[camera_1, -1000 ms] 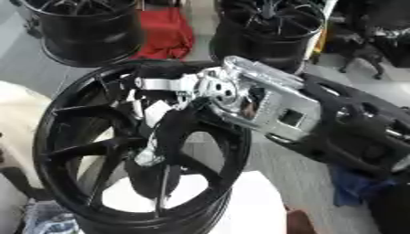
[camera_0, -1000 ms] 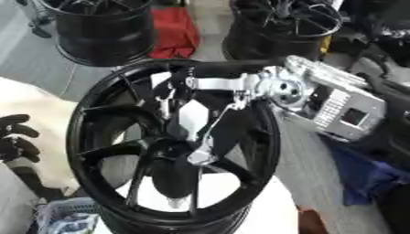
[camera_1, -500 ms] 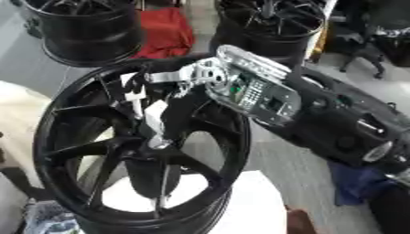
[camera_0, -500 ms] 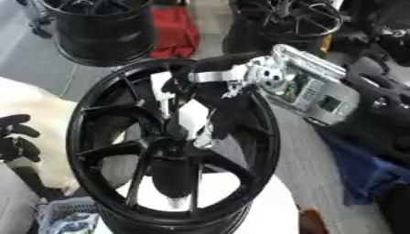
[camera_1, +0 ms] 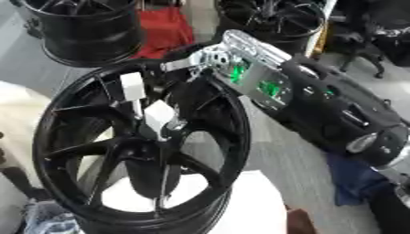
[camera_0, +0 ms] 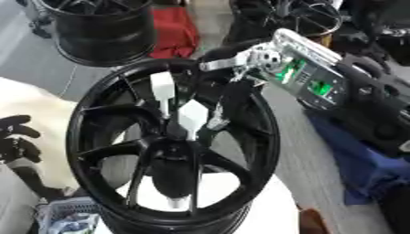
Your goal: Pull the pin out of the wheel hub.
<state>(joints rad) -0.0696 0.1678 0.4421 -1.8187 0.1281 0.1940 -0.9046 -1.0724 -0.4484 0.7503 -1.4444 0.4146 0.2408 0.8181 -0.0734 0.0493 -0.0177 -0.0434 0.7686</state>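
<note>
Moved: your right hand [camera_0: 188, 116] has slid down to the wheel hub [camera_0: 172, 146], fingers open there. Pin presumably inside, unseen. Risk: angled pull jams it.

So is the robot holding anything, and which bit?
It cannot be told. The right hand reaches into the black spoked wheel hub near the middle, its fingers blurred. The left hand holds nothing.

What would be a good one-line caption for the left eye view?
Robot's right hand reaches into the black wheel hub near its centre.
</note>
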